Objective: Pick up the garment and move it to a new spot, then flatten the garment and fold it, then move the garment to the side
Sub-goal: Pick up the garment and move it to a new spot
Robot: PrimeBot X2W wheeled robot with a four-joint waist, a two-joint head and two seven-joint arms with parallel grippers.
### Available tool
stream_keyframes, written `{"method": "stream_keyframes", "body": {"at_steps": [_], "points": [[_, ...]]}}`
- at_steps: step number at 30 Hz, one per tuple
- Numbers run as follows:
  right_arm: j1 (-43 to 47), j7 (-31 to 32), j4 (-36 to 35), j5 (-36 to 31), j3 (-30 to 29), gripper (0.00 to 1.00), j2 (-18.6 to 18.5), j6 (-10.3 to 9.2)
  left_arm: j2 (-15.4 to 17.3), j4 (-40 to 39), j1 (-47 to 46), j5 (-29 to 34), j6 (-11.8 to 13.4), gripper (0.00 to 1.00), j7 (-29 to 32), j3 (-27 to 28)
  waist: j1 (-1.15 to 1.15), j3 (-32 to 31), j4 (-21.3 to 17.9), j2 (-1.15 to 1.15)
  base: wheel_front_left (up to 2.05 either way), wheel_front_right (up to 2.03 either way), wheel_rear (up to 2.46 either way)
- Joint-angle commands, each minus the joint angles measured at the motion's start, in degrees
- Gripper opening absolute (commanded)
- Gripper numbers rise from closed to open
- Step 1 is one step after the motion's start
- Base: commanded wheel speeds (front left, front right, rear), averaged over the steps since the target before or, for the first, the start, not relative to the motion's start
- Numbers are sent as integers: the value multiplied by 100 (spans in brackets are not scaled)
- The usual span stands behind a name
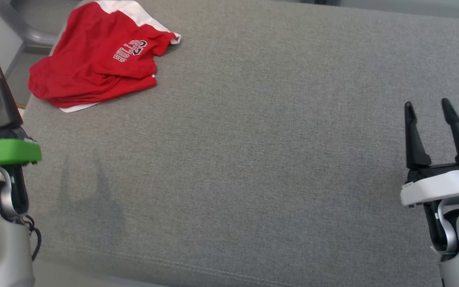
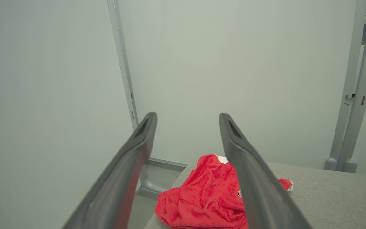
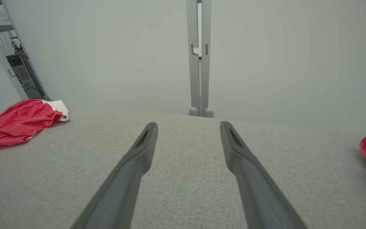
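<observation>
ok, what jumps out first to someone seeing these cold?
The red garment, white-trimmed with lettering, lies crumpled at the far-left corner of the grey fabric surface. Next, the left gripper, green-banded, and the right gripper, white-banded, sit open and empty at the head view's left and right edges, clear of it.

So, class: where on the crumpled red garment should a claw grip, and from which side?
Probably the bunched near-left edge of the red garment, from above with the open left claw: layers stack there, and it lies nearest that claw.
</observation>
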Motion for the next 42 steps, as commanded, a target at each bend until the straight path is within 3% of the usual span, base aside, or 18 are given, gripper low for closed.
{"method": "stream_keyframes", "body": {"at_steps": [1, 10, 19, 25, 31, 34, 35, 36, 37, 42], "points": [[-101, 28, -153, -47, -117, 100, -64, -10, 94, 81, -347, -84, -22, 100, 1, 65, 0, 906, -766, 0, 0, 0, 0], [-66, 145, -863, -80, -722, 100, -86, -9, 593, 1054, -1836, -145, -179, 100, -24, 73, 0, 1809, -1341, 0, 0, 0, 0], [12, 297, -1416, -104, -1007, 100, -156, -9, 792, 2364, -2870, -187, -290, 100, 82, -63, 0, 2361, -1491, 0, 0, 0, 0], [-2, 412, -1660, -97, -1059, 100, -242, -10, 927, 3542, -3356, -252, -383, 100, 656, -264, 0, 2482, -1437, 0, 0, 0, 0], [49, 496, -1768, -68, -1109, 100, -312, -10, 970, 4604, -3628, -470, -454, 100, 1752, -454, 0, 2555, -1384, 0, 0, 0, 0], [40, 510, -1795, -54, -1093, 100, -329, -10, 990, 4877, -3714, -531, -470, 100, 2012, -521, 0, 2576, -1380, 0, 0, 0, 0], [39, 514, -1798, -53, -1093, 100, -331, -10, 991, 4926, -3744, -544, -472, 86, 2051, -535, 0, 2575, -1377, 0, 0, 0, 0], [40, 508, -1798, -55, -1095, 100, -329, -10, 989, 4972, -3766, -583, -476, 27, 2050, -552, 0, 2570, -1373, 0, 0, 0, 0], [41, 513, -1794, -60, -1091, 100, -328, -10, 996, 5000, -3787, -595, -482, 0, 2049, -570, 0, 2563, -1373, 0, 0, 0, 0], [12, 527, -1714, -72, -1031, 100, -310, -10, 1047, 5077, -3918, -674, -495, 0, 1955, -725, 0, 2448, -1371, 0, 0, 0, 0]]}}
